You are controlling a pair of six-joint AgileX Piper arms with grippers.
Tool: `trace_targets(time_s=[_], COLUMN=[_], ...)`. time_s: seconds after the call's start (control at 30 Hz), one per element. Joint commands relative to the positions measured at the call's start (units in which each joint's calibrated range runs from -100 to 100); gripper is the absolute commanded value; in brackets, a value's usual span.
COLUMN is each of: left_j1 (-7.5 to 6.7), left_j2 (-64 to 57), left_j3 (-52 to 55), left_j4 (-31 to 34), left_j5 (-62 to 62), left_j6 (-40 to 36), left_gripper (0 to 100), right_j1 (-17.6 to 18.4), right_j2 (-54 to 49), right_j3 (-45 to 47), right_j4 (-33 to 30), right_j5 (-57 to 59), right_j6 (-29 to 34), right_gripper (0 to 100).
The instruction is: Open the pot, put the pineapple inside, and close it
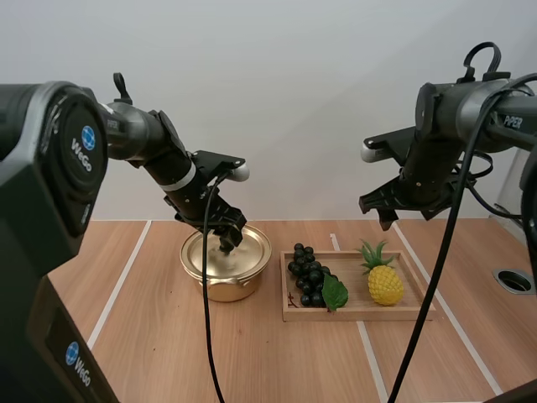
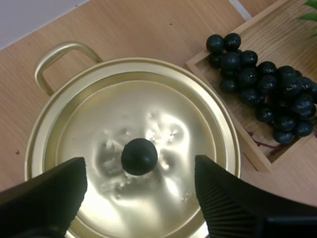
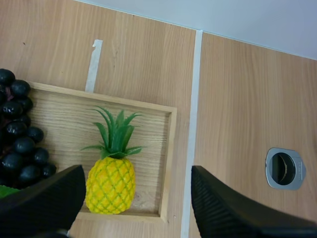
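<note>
Gold-coloured metal pot [image 1: 225,284], lid [image 1: 227,253] on, standing on the wooden surface [image 1: 151,336] just left of the tray [image 1: 357,313]. One loop handle [image 2: 58,57] shows on the pot's far side. Black round knob [image 2: 139,156] sits at the lid's centre.

Left tool [image 1: 227,238]: lowered over the lid, fingers [image 2: 47,191] spread wide to either side of the knob without touching it; nothing held.

Yellow pineapple [image 1: 385,284] with a green crown: in the right half of the tray, crown toward the far wall, untouched.

Right tool [image 1: 401,210]: held high above the pineapple end of the tray, well apart from it, fingers [image 3: 225,208] spread wide, nothing between them.

Wooden tray, shallow and rectangular: the left half holds a bunch of dark grapes [image 1: 308,274] with a green leaf [image 1: 335,292] at its near side.

Surface: light wood, crossed by white tape lines [image 3: 192,124]; a round metal-rimmed opening [image 3: 285,168] lies to the right, well apart from the tray.
</note>
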Motion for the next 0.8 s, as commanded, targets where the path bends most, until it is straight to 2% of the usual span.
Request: trace_targets(time_s=[0.0, 0.23, 0.57, 0.67, 0.77], left_j1=[-0.17, -0.17, -0.20, -0.20, -0.20], left_j2=[1.2, 3.7, 5.7, 5.7, 5.7], left_j3=[0.1, 0.1, 0.1, 0.1, 0.1], left_j4=[-1.2, -4.8, -4.1, -4.3, -4.3], left_j5=[-1.9, -2.2, -4.0, -4.0, -1.7], left_j6=[0.6, 2.7, 2.7, 2.7, 2.7], left_gripper=[100, 100, 98, 79, 50], right_j1=[-0.3, -0.3, -0.3, -0.3, -0.3], right_j2=[-0.5, -0.5, -0.5, -0.5, -0.5], right_j3=[2.0, 2.6, 2.7, 2.7, 2.8], right_j4=[0.4, 2.8, 3.2, 3.2, 3.2], right_j5=[-3.9, -6.1, -6.3, -6.3, -6.3], right_j6=[-0.4, -1.4, -1.6, -1.6, -1.6], right_gripper=[100, 100, 100, 100, 100])
